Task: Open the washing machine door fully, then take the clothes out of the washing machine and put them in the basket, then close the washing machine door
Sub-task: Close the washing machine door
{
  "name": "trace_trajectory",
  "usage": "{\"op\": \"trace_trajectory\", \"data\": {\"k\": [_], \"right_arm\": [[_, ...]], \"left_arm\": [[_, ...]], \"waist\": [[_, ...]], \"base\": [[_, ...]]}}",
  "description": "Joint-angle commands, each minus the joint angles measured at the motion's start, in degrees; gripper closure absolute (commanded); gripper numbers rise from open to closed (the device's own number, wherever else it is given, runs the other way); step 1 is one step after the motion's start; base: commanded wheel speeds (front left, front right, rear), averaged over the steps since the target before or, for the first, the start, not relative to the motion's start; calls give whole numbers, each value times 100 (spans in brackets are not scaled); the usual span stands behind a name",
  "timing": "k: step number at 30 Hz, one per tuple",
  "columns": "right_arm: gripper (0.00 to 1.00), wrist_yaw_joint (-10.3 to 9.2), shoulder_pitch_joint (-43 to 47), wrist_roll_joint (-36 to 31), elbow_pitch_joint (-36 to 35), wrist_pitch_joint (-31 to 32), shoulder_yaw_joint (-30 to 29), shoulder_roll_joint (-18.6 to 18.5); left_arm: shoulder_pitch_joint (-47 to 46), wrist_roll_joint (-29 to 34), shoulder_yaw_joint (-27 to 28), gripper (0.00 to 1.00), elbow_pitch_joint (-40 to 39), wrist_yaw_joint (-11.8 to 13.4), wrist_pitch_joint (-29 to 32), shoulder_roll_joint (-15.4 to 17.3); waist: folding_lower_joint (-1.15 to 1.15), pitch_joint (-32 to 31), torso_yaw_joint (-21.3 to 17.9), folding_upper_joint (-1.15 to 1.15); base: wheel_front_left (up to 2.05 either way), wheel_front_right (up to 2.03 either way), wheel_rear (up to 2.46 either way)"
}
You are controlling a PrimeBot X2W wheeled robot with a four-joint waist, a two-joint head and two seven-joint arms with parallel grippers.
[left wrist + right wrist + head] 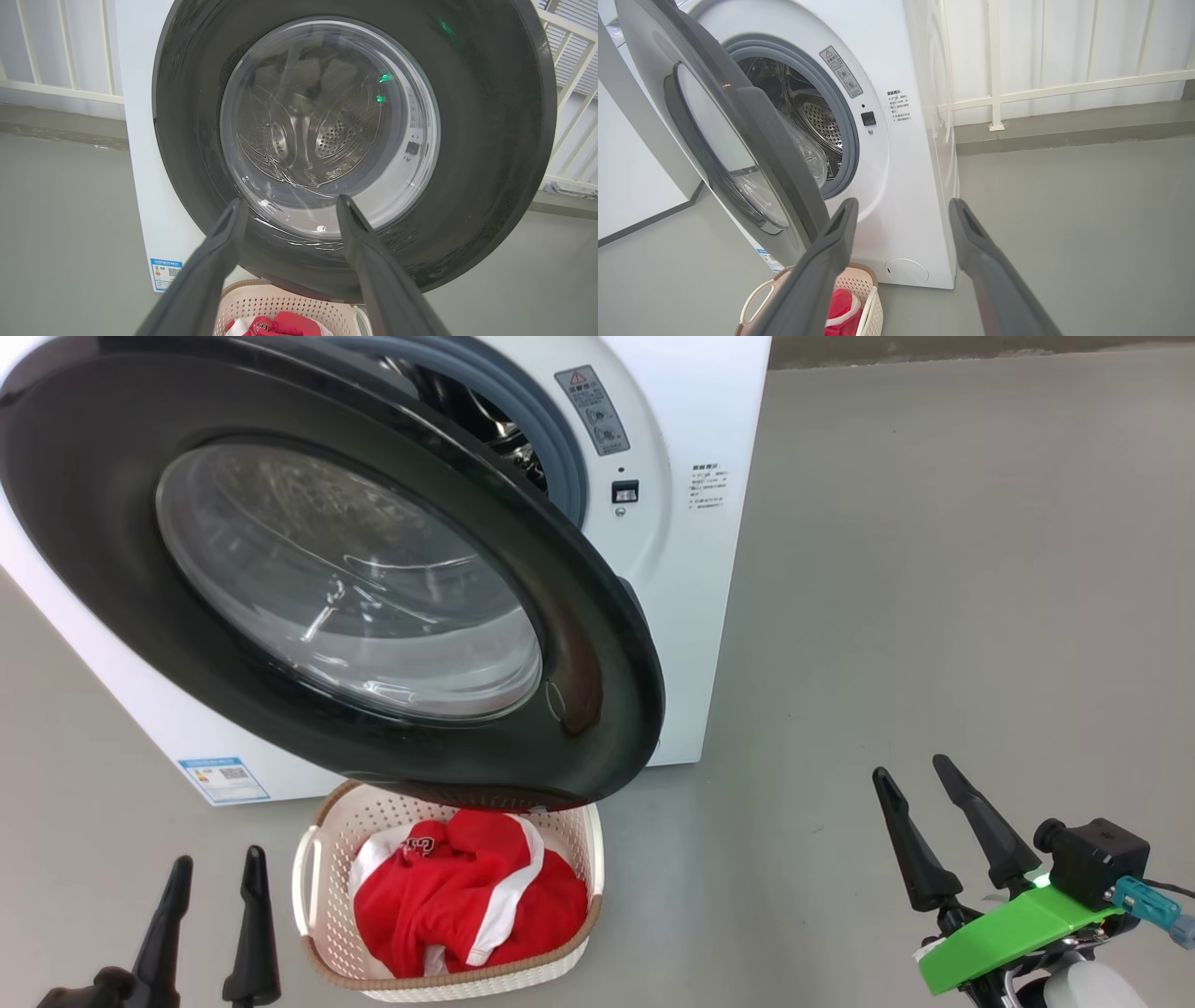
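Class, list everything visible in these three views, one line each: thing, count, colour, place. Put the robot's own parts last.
white boxy washing machine: one, white, on grey floor
round glossy black washing machine door: one, black, part open on machine's front
cream perforated plastic basket: one, cream, on floor below door
red-and-white fabric clothes: one heap, red, in basket
small blue label: one, blue, machine's lower corner
left end effector: one, dark, open, lower left
right end effector: one, dark, open, lower right
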Motion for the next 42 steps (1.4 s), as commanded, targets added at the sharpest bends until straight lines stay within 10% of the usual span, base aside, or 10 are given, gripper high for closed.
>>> {"op": "trace_trajectory", "data": {"k": [1,16,20,26,42], "right_arm": [[0,16,-100,22,-121,-69,111,-86],[0,16,-68,-12,-255,-69,-10,-26],[56,16,-76,-11,-311,-69,-54,1],[100,16,-210,-40,-411,-69,-16,-24],[100,16,-1246,-55,-850,-69,766,-365]], "left_arm": [[-141,-33,182,0,-167,-17,-53,106],[-185,-113,143,0,-210,-17,-53,104],[-191,-116,144,0,-195,-17,-53,102],[-196,-81,125,0,-185,-17,-53,112],[-253,-144,-37,0,-153,-17,-53,98]], "waist": [[0,-7,-2,0],[0,25,41,0],[0,15,73,0],[0,0,149,0],[0,-59,577,0]], "base": [[0,0,0],[0,0,0],[0,0,0],[0,0,0],[0,0,0]]}}
